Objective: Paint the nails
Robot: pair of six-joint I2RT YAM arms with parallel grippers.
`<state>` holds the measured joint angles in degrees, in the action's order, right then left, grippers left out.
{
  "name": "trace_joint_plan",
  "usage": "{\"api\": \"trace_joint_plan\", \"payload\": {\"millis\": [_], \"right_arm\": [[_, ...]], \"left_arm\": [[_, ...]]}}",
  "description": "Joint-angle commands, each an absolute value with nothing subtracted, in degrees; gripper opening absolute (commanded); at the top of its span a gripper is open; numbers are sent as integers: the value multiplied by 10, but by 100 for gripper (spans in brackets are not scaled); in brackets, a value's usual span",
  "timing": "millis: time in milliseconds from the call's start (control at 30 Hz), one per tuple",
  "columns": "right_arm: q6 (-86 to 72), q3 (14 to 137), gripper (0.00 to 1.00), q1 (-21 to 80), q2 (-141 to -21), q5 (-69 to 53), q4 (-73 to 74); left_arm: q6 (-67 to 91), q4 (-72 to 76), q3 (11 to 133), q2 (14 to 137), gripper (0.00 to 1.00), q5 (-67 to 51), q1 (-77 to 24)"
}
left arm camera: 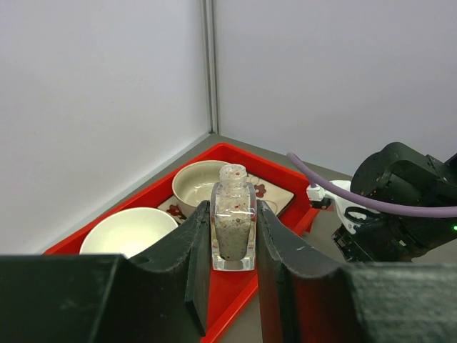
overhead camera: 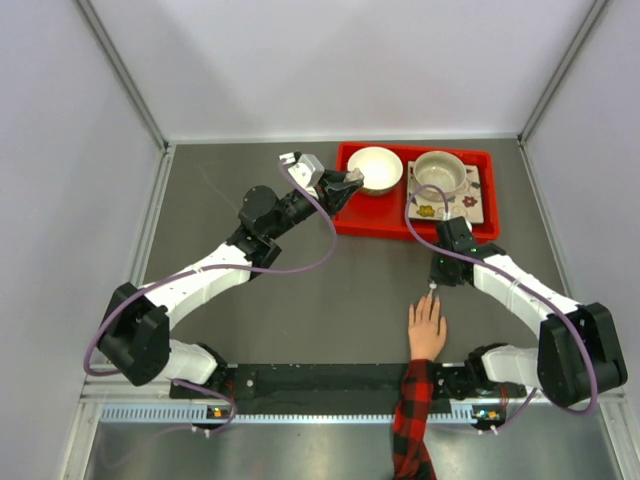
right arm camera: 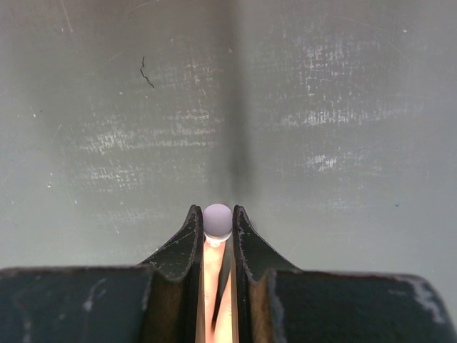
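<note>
Nails point(overhead camera: 430, 300) sit at the tips of the hand point(overhead camera: 427, 330), which lies palm down on the table point(overhead camera: 330, 290) at the near edge, in front of the right arm's base, fingers pointing away from you. From the top view the nails themselves are too small for you to make out, and the plaid sleeve point(overhead camera: 412, 420) runs off the near side.

Your right gripper point(overhead camera: 437, 272) hangs just beyond the fingertips. In its wrist view its fingers point(right arm camera: 187, 236) are pinched narrow on a small pale round cap point(right arm camera: 218, 220), with a strip of skin colour showing in the slit below it. From above, the cap shows as a white speck right at the fingertips; you cannot tell whether anything touches a nail.

Your left gripper point(overhead camera: 345, 183) is well apart from the hand, at the near left corner of the red tray point(overhead camera: 350, 225). Its fingers point(left arm camera: 196, 250) clamp a clear, upright bottle point(left arm camera: 234, 229) with pale speckled contents and an open neck.

In the tray you have a white bowl point(overhead camera: 374, 168) on the left and a second bowl point(overhead camera: 440, 172) on the right, standing on a flowered mat point(overhead camera: 472, 200).
</note>
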<state>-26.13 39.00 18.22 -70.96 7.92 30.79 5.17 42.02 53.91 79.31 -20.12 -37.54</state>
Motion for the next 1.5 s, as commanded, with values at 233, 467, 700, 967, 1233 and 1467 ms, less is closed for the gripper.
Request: {"api": "trace_joint_plan", "payload": {"millis": [233, 467, 700, 967, 1233, 1467], "right_arm": [[-258, 406, 0, 171, -715, 91, 285], [-255, 406, 0, 169, -719, 89, 279], [-254, 406, 0, 166, -723, 86, 280], [-253, 406, 0, 164, -723, 87, 279], [-253, 406, 0, 161, -727, 85, 275], [-251, 408, 0, 159, -728, 83, 274]], "left_arm": [[62, 463, 562, 799, 0, -213, -372], [65, 464, 563, 802, 0, -213, -372], [68, 465, 564, 806, 0, -216, -370], [70, 467, 564, 808, 0, -217, -370], [72, 468, 564, 809, 0, -218, -369], [74, 468, 566, 811, 0, -220, -368]]}}
